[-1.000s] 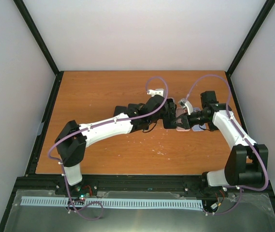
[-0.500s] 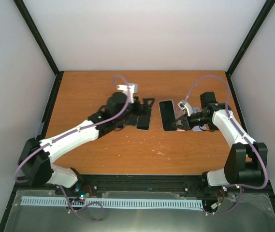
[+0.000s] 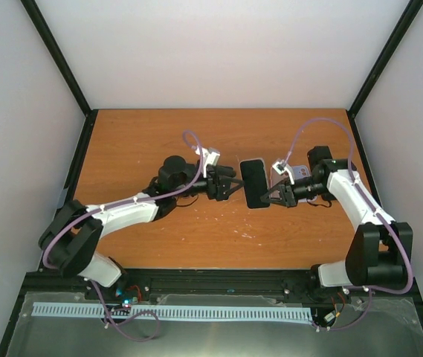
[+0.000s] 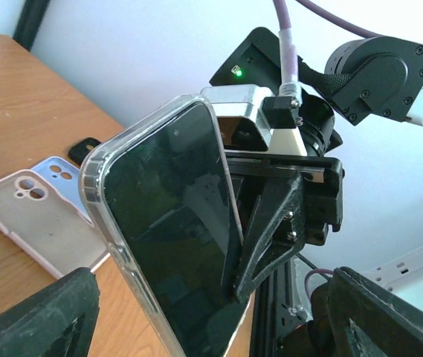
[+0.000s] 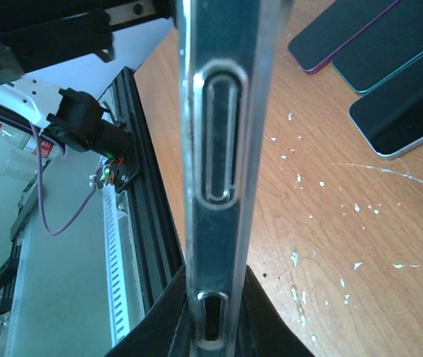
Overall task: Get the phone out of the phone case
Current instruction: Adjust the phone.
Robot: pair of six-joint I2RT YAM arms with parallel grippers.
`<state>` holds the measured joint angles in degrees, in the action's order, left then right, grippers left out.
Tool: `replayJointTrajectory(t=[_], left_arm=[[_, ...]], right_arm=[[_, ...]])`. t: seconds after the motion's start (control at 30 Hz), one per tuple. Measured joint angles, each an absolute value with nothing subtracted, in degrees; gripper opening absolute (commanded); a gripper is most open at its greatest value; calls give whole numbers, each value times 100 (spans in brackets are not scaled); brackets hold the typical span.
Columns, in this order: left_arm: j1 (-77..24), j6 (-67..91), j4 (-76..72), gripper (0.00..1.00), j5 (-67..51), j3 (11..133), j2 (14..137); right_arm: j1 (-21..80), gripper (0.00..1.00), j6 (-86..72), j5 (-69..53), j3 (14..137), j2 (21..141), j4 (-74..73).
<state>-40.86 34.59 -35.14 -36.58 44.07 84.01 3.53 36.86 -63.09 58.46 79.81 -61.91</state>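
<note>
- black r hand [image 3: 270,198] is clamped narrow on the phone [image 3: 253,184], gripping near its lower right corner in the top view.
- r wrist view: its fingers [image 5: 159,331] pinch the phone from both sides. the phone is seen edge-on, running up the frame.
- phone is held up off the worktop [image 3: 144,141], approx mid-worktop btwn the two arms, dark screen toward the top cam.
- phone sits inside the clear case [image 4: 98,178]. the case rim wraps the screen edge wherever visible, and a side button shows thru the clear wall in the r wrist view.
- l hand [image 3: 231,184] is spread wide w/ nothing gripped. its tips are just beside the phone's left edge and point at the r hand. contact w/ the case: can't tell.
- l wrist view: the phone stands ahead of the gap btwn the black l fingers [image 4: 36,320], screen toward that cam, r hand behind it.
- further out, a pink case [image 4: 29,223] and a pale blue case [image 4: 62,172] lie flat on the worktop, side by side, both empty.
- r wrist view: three dark phones [image 5: 397,63] lie flat in a row on the worktop, below the held phone.
- purple cable [image 3: 311,123] loops over the r arm.
</note>
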Motion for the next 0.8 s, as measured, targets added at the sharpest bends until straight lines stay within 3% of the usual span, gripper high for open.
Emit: replayJointTrajectory(t=[0.43,0.8], left_arm=[[-4086,4080,-4416,63,-4442,4950,9367],[-4084,3699,-4285,42,-5046,5378,9585]], right_arm=[[375,4,4038,-6499,5870,7793,-6466],[473,4,4980,-6670,6110,8184,-7247]])
